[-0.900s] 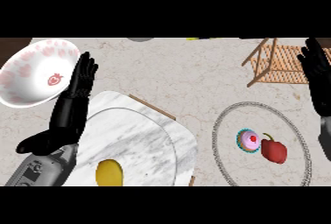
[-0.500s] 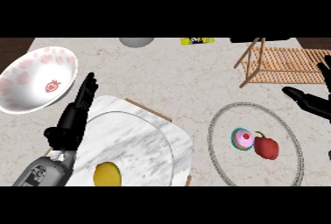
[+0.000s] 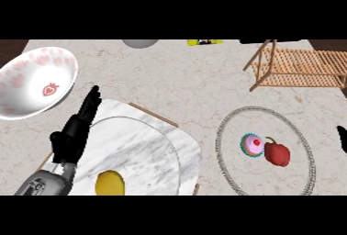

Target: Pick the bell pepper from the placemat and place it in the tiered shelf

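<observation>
Head view shows us the small red bell pepper (image 3: pixel 277 153) on the round grey placemat (image 3: pixel 230 121), touching a pink cupcake (image 3: pixel 253 145). Our left hand (image 3: pixel 73 133) rests with straight fingers; the right hand (image 3: pixel 342 138) barely shows, so we cannot tell its state. We judge the pepper light, smooth, slippery; we would hold its body.

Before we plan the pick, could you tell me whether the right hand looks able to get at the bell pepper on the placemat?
Probably yes. The right hand shows only at the right edge, beside the round placemat. The red bell pepper lies uncovered, with only a cupcake on its far side.
</observation>
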Motion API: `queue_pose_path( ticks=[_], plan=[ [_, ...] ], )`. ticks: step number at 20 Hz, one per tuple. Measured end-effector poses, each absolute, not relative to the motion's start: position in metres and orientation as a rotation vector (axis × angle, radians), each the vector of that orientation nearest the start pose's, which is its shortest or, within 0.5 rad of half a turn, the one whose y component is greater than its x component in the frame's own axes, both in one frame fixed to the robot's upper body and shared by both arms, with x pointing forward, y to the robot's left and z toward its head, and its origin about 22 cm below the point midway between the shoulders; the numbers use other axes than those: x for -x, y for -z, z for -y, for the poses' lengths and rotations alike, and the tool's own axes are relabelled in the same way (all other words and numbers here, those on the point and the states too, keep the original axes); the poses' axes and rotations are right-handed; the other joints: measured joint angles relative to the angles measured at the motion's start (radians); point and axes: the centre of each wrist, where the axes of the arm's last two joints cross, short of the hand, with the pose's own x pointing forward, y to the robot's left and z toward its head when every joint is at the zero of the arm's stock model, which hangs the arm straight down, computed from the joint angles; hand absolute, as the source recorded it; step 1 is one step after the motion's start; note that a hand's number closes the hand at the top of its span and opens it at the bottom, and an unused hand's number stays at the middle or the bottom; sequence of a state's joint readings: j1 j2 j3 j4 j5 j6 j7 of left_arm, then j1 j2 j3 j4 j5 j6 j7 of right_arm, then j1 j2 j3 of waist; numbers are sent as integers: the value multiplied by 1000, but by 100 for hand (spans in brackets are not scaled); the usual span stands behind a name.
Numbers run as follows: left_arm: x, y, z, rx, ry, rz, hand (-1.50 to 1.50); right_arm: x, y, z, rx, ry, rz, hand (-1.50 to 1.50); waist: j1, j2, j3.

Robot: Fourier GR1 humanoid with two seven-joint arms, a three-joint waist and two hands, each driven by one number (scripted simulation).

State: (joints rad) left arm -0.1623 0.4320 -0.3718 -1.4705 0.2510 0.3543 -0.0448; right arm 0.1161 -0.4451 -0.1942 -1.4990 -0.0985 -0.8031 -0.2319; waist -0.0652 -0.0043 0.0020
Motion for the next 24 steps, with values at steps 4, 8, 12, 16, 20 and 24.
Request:
queue_pose_path(
  ticks=[4, 8, 12, 16, 20, 24],
  plan=[
    [-264, -15, -236, -148, 223, 1573, 0, -170, -10, 377, 1154, 389, 1705, -150, 25, -1, -1],
    [-274, -18, -238, -136, 235, 1574, 0, -141, -10, 370, 1081, 222, 1657, -150, 38, 3, -3],
    [-275, -20, -233, -124, 246, 1578, 0, -127, -30, 362, 1069, 75, 1576, -150, 52, 4, -4],
    [-276, -17, -222, -112, 255, 1580, 0, -118, -56, 346, 1069, -37, 1484, -150, 59, 7, -6],
    [-279, -19, -223, -107, 269, 1583, 0, -113, -76, 337, 1069, -181, 1341, -150, 72, 12, -9],
    [-277, -13, -219, -104, 273, 1585, 0, -110, -95, 331, 1086, -339, 1156, -150, 80, 15, -10]
  ],
)
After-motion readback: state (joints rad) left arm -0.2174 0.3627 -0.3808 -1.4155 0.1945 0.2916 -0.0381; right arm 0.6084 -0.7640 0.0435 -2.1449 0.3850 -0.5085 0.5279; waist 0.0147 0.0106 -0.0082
